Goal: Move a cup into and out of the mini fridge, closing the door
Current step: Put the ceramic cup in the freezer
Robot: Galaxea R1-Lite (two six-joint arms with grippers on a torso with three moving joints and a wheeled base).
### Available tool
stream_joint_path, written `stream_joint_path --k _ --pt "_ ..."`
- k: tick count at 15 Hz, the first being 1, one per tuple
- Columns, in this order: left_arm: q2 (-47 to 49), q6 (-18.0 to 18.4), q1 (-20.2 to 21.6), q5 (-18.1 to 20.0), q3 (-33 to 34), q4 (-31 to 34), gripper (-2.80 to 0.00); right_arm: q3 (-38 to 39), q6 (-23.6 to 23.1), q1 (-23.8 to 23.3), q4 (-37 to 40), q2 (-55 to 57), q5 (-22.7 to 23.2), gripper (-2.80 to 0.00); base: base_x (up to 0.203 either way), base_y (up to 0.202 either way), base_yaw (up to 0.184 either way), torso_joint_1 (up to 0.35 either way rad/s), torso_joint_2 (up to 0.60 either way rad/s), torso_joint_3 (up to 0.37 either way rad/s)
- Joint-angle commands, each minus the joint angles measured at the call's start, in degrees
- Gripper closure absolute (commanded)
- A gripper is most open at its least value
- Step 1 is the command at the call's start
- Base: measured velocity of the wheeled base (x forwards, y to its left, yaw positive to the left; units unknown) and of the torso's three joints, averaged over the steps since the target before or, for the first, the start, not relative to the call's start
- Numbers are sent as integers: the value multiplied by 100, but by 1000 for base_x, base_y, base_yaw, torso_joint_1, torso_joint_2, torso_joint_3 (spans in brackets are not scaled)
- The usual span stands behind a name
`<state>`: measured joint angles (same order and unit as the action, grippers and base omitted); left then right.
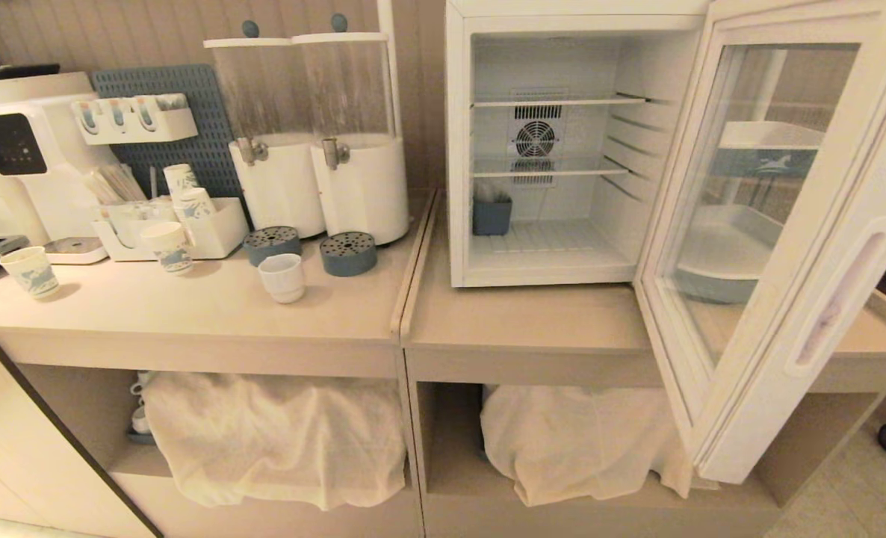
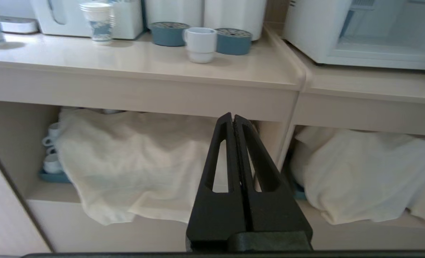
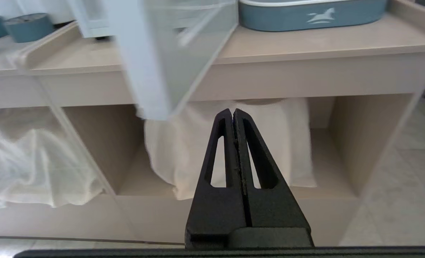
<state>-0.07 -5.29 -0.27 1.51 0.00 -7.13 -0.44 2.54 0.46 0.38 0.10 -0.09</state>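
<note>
The cup (image 2: 200,43) stands upright on the counter (image 2: 126,68), far ahead of the left gripper (image 2: 233,120) and higher than its tips, between two round blue drip trays (image 2: 169,33). The jaws of this gripper are pressed together and hold nothing, and the right gripper (image 3: 233,116) is the same, with the lower corner of the open door (image 3: 144,71) above and ahead of its tips. The cup looks like glazed ceramic, so I judge it stiff, a little heavy for its size, smooth and easy to chip; the jaws should take it across the body or over the rim, because the handle at its side is small. The mini fridge (image 1: 540,149) stands open well to the side of the cup, and inside it I see two wire shelves, both bare, and a small blue box (image 1: 491,215) in the back corner of the floor. Under the counter, each open shelf holds a white cloth (image 2: 133,157), and some white mugs (image 2: 52,150) stand on a blue tray beside one cloth.
</note>
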Motion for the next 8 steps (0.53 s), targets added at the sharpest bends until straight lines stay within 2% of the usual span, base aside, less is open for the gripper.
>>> stream_joint_path --k 1,8 --pt "-19 -7 0 7 229 -8 0 0 1 6 -3 8 0 0 0 202 0 4 4 2" --pt "-19 2 0 -2 229 -8 0 0 1 -2 -3 8 0 0 0 191 -2 3 -2 4"
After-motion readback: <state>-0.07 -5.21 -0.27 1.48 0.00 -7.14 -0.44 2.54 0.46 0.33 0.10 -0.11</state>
